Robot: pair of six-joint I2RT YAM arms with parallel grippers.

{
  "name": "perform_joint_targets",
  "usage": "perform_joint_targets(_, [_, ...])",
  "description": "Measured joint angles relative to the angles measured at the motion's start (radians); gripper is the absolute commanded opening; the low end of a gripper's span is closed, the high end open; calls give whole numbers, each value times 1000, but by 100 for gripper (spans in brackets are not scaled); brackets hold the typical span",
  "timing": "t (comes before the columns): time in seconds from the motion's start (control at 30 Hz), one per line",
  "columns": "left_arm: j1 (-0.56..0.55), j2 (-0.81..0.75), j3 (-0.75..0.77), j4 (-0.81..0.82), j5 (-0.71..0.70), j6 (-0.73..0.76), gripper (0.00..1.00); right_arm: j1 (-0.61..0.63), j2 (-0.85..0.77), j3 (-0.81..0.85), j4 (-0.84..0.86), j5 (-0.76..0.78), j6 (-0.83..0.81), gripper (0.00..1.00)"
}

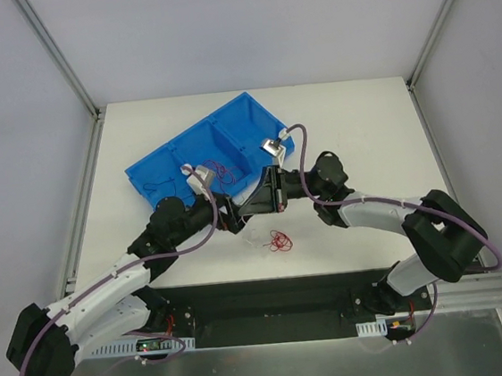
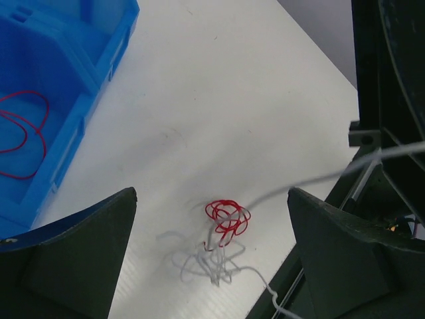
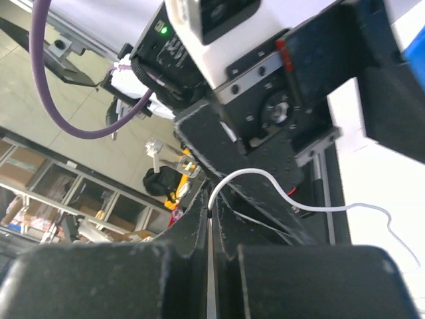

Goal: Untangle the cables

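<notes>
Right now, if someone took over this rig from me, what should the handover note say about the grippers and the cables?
The left gripper is open and empty, over the red tangle on the table.
The right gripper is shut on the white wire, which runs down to the tangle.
Done: one red wire lies in the bin.
Left: draw the white wire clear of the red tangle, then probably bin both. A black wire shows in the bin.
</notes>
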Motion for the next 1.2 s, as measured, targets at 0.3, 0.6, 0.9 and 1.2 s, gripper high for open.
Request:
perform_joint_targets(0.3, [0, 211, 102, 79, -5, 14, 0, 30, -58, 0, -67, 26, -37, 0])
perform_joint_targets(0.6, [27, 204, 195, -27, -54, 0, 0, 97, -380, 0, -676, 313, -444, 37])
perform_joint_targets(0.9, [27, 172, 319, -220, -64, -111, 0, 189, -296, 14, -804, 448, -590, 62])
perform_joint_targets(1.2, [53, 144, 384, -328, -40, -192, 0, 271, -237, 56, -823, 527, -672, 65])
